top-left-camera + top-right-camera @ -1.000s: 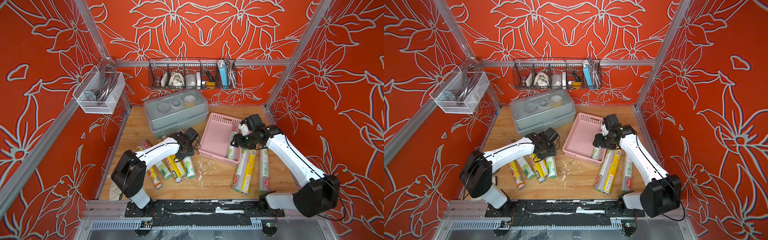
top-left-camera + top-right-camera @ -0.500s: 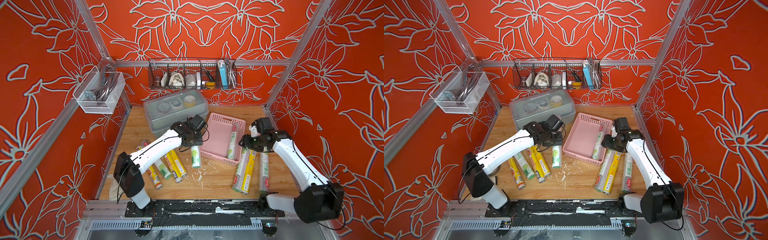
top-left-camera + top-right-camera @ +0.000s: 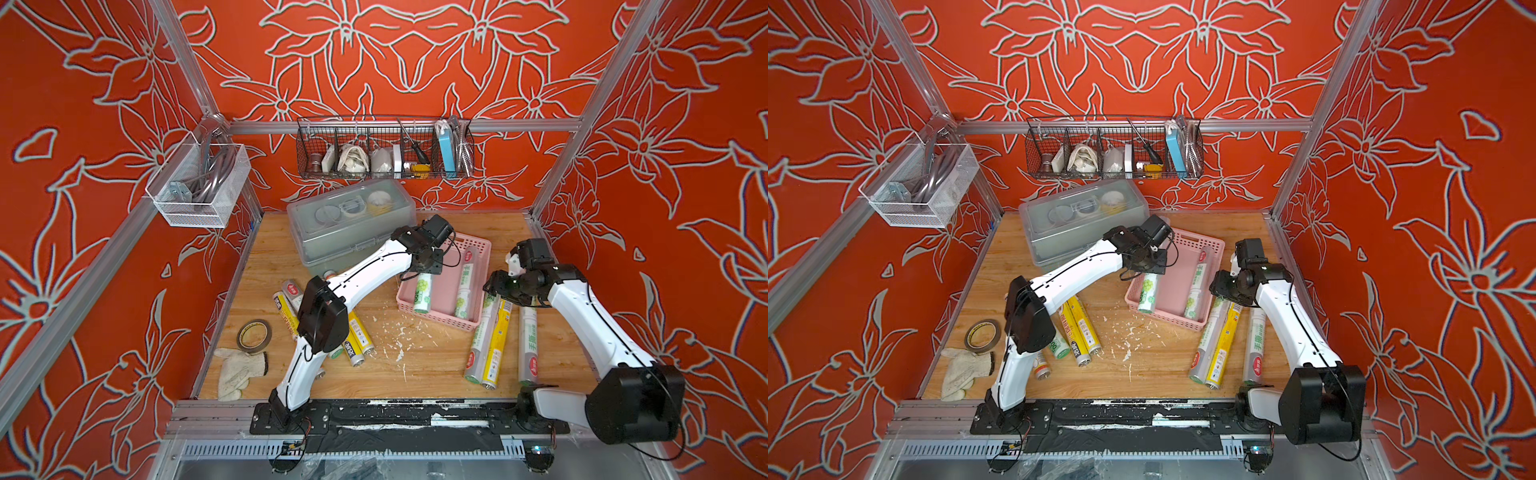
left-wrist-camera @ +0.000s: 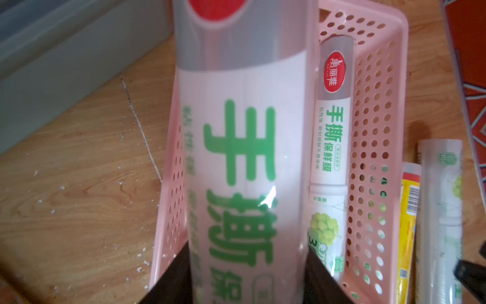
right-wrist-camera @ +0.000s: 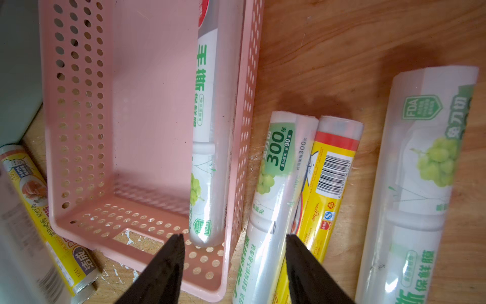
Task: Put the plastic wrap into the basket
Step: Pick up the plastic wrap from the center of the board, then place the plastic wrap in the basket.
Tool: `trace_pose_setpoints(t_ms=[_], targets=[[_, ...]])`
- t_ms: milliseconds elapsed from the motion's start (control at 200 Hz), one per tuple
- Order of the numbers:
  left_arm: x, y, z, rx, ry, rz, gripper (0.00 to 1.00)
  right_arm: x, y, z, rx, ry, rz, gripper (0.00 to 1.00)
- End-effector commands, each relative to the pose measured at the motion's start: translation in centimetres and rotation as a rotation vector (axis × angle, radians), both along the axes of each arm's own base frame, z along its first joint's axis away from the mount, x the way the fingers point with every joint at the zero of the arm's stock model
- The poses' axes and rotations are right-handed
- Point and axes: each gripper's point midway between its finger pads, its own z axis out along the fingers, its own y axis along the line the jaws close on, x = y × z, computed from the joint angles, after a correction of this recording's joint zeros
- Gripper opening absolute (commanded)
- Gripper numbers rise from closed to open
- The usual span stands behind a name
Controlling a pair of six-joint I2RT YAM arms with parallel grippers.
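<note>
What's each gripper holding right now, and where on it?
Left gripper clamps a white-green plastic wrap roll about mid-length, on its green lettering. Right gripper is open, holding nothing.

basket (image 5: 79,118): pink plastic, smooth, semi-matt, punched holes. plastic wrap (image 4: 242,158): rolls in glossy clear film over printed labels, glare spots. table (image 3: 436,370): wood grain, matt, scratched, white flecks. glove (image 3: 239,372): rough off-white knit cloth. wire rack (image 3: 305,149): dark metal. storage box (image 3: 332,245): frosted grey plastic.
</note>
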Motion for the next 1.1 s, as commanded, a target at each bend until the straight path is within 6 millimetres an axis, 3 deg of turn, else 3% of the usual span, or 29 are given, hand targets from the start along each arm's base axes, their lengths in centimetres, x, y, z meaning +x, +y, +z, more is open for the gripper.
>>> trace_pose_setpoints(t_ms=[0, 505, 831, 1096], targets=[[1.7, -1.4, 0.9, 0.002, -0.059, -0.048, 0.37, -0.1, -0.1, -0.3, -0.002, -0.004, 0.007, 0.61], [4.3, -4.7, -5.6, -0.003, -0.009, -0.066, 0.37, -0.3, -0.1, -0.7, -0.007, 0.004, 0.027, 0.61], [3.3, -5.7, -8.5, -0.001, 0.045, -0.063, 0.37, -0.3, -0.3, -0.8, -0.011, 0.006, 0.024, 0.61], [2.3, -6.8, -9.5, -0.009, 0.067, -0.066, 0.37, -0.4, -0.2, -1.4, -0.008, 0.025, 0.026, 0.61]])
